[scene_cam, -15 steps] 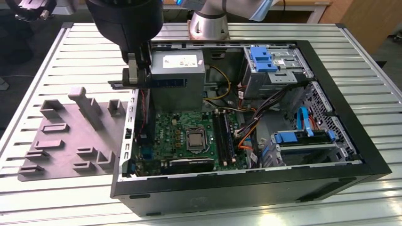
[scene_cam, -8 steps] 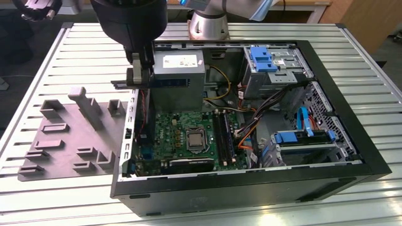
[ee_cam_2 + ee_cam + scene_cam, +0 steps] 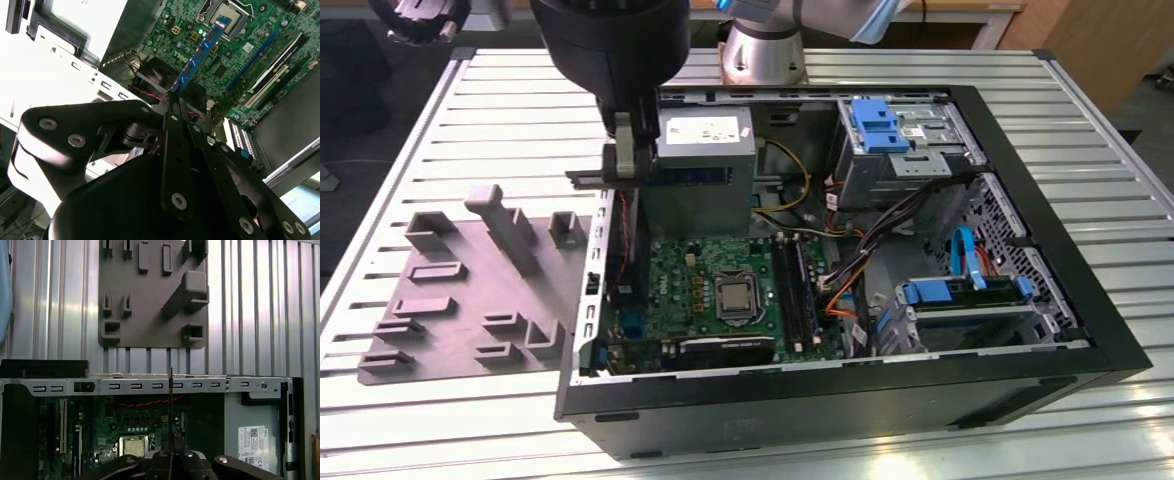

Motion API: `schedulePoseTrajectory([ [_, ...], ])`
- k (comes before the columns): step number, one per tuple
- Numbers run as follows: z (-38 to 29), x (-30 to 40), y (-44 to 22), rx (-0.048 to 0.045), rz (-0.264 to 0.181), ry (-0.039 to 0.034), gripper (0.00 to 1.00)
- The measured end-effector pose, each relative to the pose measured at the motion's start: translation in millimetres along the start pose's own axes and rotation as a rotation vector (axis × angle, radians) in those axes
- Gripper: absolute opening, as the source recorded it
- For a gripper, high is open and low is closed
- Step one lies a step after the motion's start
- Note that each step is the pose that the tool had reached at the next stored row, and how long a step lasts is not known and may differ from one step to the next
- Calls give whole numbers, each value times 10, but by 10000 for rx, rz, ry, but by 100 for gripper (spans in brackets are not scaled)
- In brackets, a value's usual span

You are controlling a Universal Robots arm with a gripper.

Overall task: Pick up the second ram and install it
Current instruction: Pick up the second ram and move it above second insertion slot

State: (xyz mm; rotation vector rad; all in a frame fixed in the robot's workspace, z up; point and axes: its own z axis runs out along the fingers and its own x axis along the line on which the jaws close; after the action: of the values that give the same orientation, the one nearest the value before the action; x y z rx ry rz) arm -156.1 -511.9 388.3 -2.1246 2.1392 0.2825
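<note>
The gripper (image 3: 624, 172) is hanging in the upper left part of the exterior view, under the arm's thick black body and above the computer case's (image 3: 1067, 250) wall on the exterior view's left. Its fingers are drawn close together and are pinching one end of the memory stick (image 3: 200, 52), a thin blue board with small dark chips that is sticking straight out from between the fingertips in the second wrist view. In the first wrist view the memory stick (image 3: 170, 400) is showing edge-on as a thin dark line running out from the gripper (image 3: 171, 456) and crossing the case's slotted metal rim (image 3: 150, 386). The stick is being held in the air, clear of the green motherboard (image 3: 700, 270), which is lying flat in the open case with the silver processor socket (image 3: 736, 296) near its middle and long black slots (image 3: 794, 290) just beside the socket on the exterior view's right. A grey power supply box (image 3: 700, 150) is sitting in the case just beside the gripper. The grey plastic tray (image 3: 454, 300) with raised blocks is lying on the slatted metal table (image 3: 520, 90) outside the case, on the exterior view's left, well apart from the stick.
</note>
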Motion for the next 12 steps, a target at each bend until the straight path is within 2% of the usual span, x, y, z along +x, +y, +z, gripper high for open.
schedulePoseTrajectory([
  [8,-5,-1,-97,0,1,0,11],
  [12,-9,-2,-166,-4,1,1,11],
])
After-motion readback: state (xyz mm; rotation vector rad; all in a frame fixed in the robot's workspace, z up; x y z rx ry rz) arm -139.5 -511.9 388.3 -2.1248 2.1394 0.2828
